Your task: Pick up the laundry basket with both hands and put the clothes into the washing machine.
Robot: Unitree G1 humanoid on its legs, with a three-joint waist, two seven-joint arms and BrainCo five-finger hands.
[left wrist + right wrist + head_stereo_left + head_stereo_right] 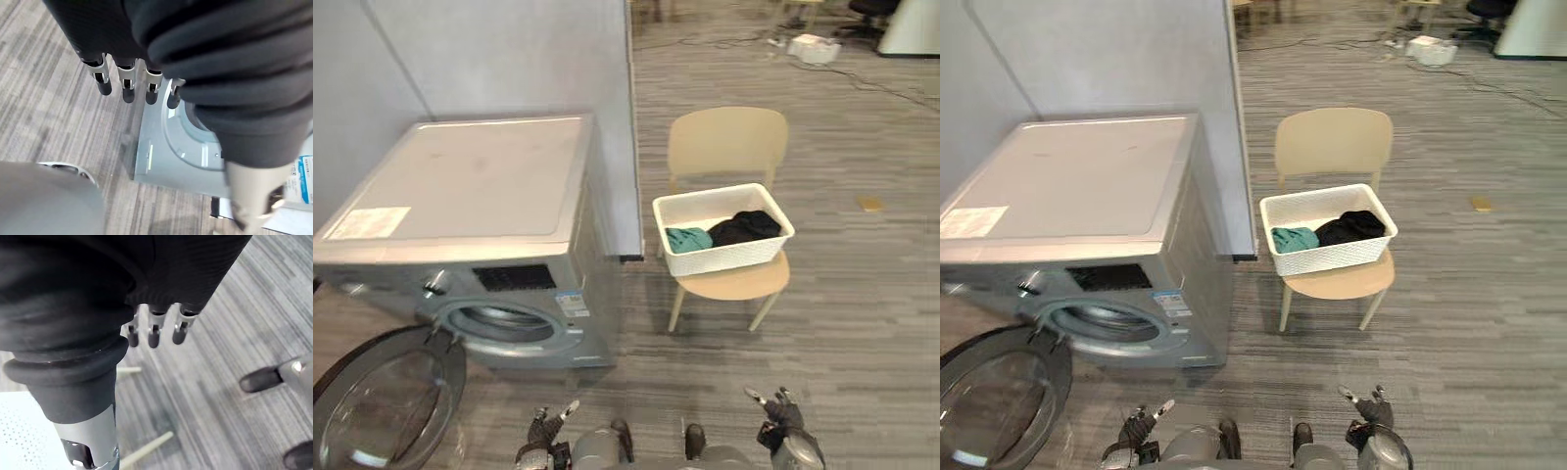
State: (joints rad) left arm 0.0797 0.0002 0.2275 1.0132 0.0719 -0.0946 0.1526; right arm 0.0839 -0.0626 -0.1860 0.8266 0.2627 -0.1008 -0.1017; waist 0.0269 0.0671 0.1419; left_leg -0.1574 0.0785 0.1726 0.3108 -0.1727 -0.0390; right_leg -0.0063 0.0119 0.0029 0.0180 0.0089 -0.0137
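Your left hand [543,432] and right hand [781,419] hang low, fingers relaxed and straight, holding nothing. Further out, the washing machine [480,186] has its door [386,397] swung open. Beyond, well apart from both hands, the laundry basket [724,257] sits on a chair [727,145]. It looks light and stiff, and the clothes [744,227] soft. Grip the rim at its 2 short ends.

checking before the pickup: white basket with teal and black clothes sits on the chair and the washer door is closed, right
Not quite: the door of the washing machine hangs wide open, as the left eye view shows. The white basket with the teal garment and black garment does sit on the chair.
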